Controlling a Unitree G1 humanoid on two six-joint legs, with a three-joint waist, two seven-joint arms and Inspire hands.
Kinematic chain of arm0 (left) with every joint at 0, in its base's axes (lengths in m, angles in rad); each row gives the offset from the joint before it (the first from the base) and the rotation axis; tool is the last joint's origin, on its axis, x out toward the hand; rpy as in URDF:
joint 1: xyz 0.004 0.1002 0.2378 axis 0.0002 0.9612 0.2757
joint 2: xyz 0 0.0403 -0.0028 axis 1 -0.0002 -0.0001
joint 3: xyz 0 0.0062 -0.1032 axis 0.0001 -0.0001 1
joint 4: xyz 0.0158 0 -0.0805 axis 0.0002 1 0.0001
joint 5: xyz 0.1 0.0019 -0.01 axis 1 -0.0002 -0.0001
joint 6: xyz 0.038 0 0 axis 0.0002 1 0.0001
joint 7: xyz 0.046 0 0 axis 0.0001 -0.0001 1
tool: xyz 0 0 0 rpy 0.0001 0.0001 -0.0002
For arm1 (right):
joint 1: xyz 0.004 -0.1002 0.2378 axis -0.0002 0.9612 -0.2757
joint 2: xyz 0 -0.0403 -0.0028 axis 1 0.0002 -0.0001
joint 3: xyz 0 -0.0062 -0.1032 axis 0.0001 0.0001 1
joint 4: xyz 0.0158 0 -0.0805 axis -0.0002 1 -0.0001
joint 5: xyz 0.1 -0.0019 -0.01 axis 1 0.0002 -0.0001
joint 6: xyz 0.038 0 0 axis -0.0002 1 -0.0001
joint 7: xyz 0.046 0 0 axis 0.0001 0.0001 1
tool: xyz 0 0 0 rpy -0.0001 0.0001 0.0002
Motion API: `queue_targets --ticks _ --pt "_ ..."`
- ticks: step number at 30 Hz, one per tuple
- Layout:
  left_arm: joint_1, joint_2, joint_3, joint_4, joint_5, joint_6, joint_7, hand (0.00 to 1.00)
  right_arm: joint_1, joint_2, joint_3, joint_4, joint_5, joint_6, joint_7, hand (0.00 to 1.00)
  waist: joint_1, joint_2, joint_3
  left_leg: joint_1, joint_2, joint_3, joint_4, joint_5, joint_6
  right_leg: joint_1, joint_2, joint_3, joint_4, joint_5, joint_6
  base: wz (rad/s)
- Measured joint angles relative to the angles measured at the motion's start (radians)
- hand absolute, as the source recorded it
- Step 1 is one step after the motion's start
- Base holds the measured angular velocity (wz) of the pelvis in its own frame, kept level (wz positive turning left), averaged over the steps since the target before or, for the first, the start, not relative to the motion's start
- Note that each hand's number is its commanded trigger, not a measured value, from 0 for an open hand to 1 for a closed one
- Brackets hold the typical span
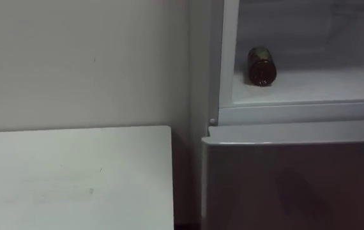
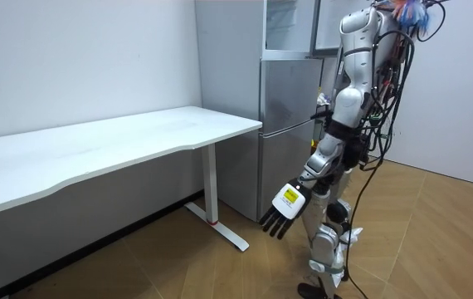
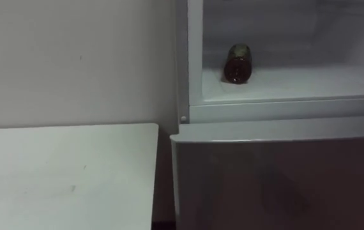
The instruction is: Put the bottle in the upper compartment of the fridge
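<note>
A dark brown bottle (image 1: 262,66) lies on its side on the white shelf (image 1: 322,86) inside the open upper fridge compartment, near its left wall, with its base towards me. In the right eye view the bottle (image 3: 238,62) is in the same place, and no hand touches it. In the room view I stand upright close to the grey fridge (image 2: 286,124), facing it. My left hand (image 2: 285,214) hangs low beside my leg with straight fingers and holds nothing.
The lower fridge door (image 1: 297,185) is closed below the shelf. A white table (image 1: 73,172) stands against the wall to the left of the fridge, with a narrow gap between them. Wooden floor (image 2: 436,241) lies behind me.
</note>
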Motion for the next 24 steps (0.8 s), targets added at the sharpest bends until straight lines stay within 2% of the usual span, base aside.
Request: queue_targets --ticks 7,10,15,20,24 --pt "0.001 -0.002 -0.001 0.000 -0.050 -0.003 0.009 0.00 0.009 -0.001 0.038 0.176 -0.059 -0.001 -0.021 0.00 0.004 -0.005 0.0031 -0.002 -0.001 0.000 -0.007 0.000 0.000 -0.003 0.001 0.001 -0.001 0.000 0.000 0.00" --pt "0.000 -0.001 -0.001 0.001 -0.057 -0.003 0.008 0.00 -0.013 -0.001 0.048 0.292 -0.043 0.013 0.035 0.00 0.001 -0.003 0.0027 0.000 -0.001 -0.002 -0.008 0.000 0.000 0.000 0.000 -0.004 -0.003 -0.001 0.001 0.02" --pt "0.014 -0.003 0.013 0.001 -0.050 0.002 -0.002 0.00 -0.027 0.000 0.047 0.491 0.132 0.078 0.184 0.00 0.006 -0.001 0.0024 0.004 -0.002 -0.006 -0.008 0.000 0.000 0.003 0.001 -0.003 0.000 -0.002 0.001 0.02" --pt "0.016 -0.003 0.019 0.003 -0.026 0.024 -0.014 0.00 -0.027 0.006 0.044 0.533 0.211 0.130 0.282 0.00 0.002 -0.002 0.0034 0.010 -0.002 -0.005 -0.008 -0.001 -0.001 0.003 0.001 -0.001 0.001 -0.004 0.000 -0.04" --pt "0.015 -0.003 0.018 0.002 -0.027 0.032 -0.024 0.00 -0.039 0.007 0.040 0.537 0.231 0.153 0.354 0.00 -0.001 -0.003 0.0040 0.020 -0.001 -0.010 -0.008 -0.005 -0.001 0.018 0.001 -0.001 0.000 -0.006 0.000 0.02"
